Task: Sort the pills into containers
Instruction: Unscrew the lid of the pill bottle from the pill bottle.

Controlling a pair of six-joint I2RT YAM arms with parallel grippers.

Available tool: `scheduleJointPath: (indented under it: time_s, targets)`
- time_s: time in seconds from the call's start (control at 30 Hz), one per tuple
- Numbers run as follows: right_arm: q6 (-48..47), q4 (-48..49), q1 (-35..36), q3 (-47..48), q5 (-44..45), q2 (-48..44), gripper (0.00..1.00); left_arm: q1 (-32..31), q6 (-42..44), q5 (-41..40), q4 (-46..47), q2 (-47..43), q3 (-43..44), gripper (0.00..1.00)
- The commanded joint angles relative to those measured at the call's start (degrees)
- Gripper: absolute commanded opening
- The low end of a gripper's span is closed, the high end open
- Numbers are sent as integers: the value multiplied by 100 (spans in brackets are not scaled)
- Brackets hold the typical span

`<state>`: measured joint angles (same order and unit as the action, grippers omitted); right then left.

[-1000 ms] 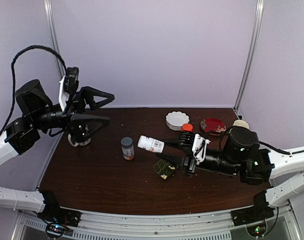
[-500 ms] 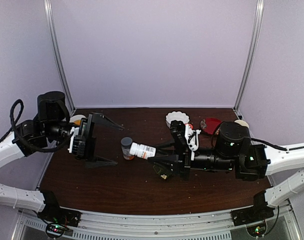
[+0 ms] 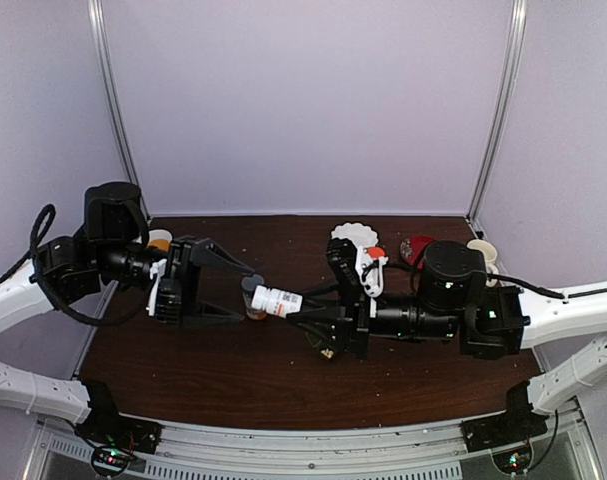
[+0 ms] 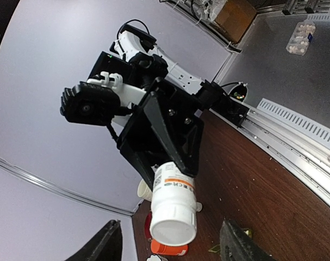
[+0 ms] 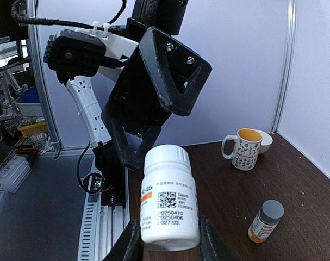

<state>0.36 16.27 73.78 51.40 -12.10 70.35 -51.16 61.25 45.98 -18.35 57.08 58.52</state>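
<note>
My right gripper (image 3: 301,306) is shut on a small white labelled bottle (image 3: 276,299) and holds it level above the table, cap pointing left. In the right wrist view the bottle (image 5: 167,198) sits between my fingers (image 5: 131,244). My left gripper (image 3: 249,297) is open, its fingers above and below the bottle's cap without touching it. In the left wrist view the cap (image 4: 173,228) faces me. The dark-green pill box (image 3: 328,350) lies on the table, mostly hidden under my right gripper. A few pale yellow pills show in the box.
A grey-capped bottle (image 3: 250,300) stands just behind the white bottle, also in the right wrist view (image 5: 265,220). An orange-capped bottle (image 3: 375,255), a white scalloped dish (image 3: 353,233) and a red dish (image 3: 418,248) stand at the back. A mug (image 5: 242,148) stands at the far left.
My left arm has come down from high at the left to the table's middle, gripper open. My right gripper has carried the white bottle leftward until the cap sits between the left fingers.
</note>
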Motion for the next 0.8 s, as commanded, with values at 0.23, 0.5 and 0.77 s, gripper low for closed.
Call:
scheduleJointPath:
  time_s: [0.23,0.5,0.77]
  targets:
    - [175,226,-58,292,-175,126,0,-83,-55,-241,98,189,175,57]
    - [188,269,-77,310,-220,185,0,-102,-200,-317,115,255,247,42]
    - [258,561,-117,153,-243,225,0,-114,-639,-333,310,320,284,20]
